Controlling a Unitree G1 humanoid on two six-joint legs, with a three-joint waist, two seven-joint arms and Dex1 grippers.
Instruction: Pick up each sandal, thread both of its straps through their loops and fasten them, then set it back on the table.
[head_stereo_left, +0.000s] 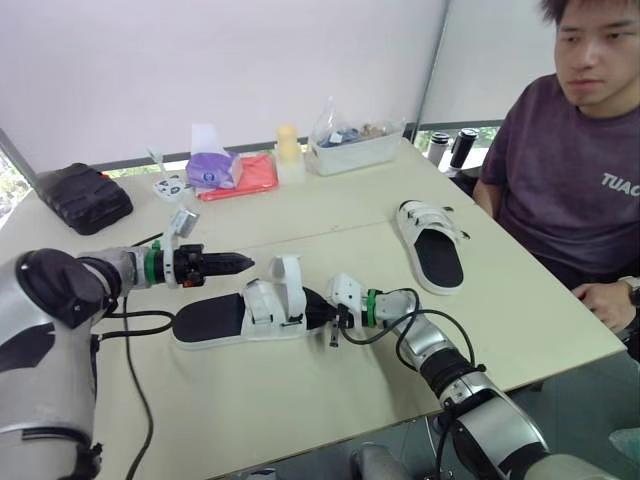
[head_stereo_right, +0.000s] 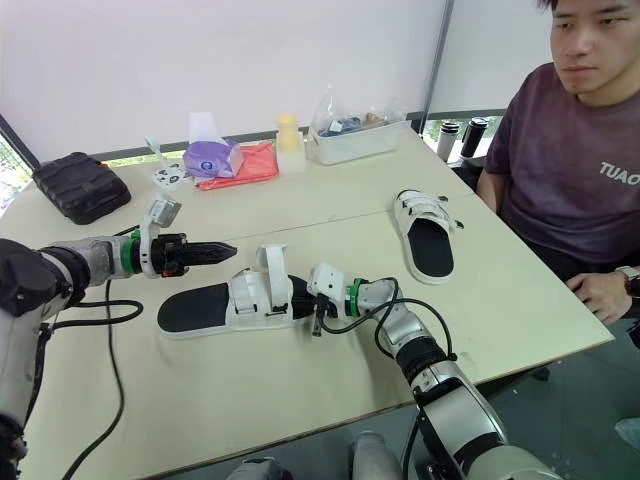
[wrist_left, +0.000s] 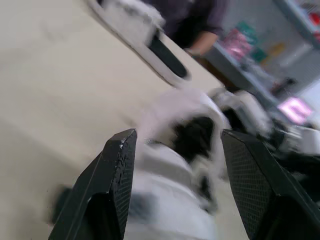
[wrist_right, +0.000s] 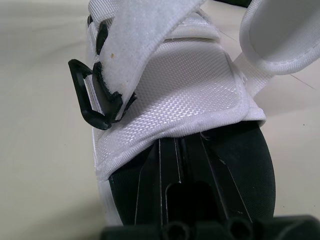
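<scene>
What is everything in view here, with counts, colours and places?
near sandal: 1, white with black footbed, front centre, one strap standing loose
far sandal: 1, white and black, right side of table
case: 1, black, back left
tissue pack: 1, purple, back centre
pouch: 1, red, beside tissue pack
bottle: 1, pale yellow, back centre
tub: 1, clear, back right
flasks: 2, dark, far right corner
table: 1, beige
person: 1, purple shirt, seated right
left gripper: black, open, over near sandal
right gripper: black, shut, tucked into near sandal's toe opening
</scene>
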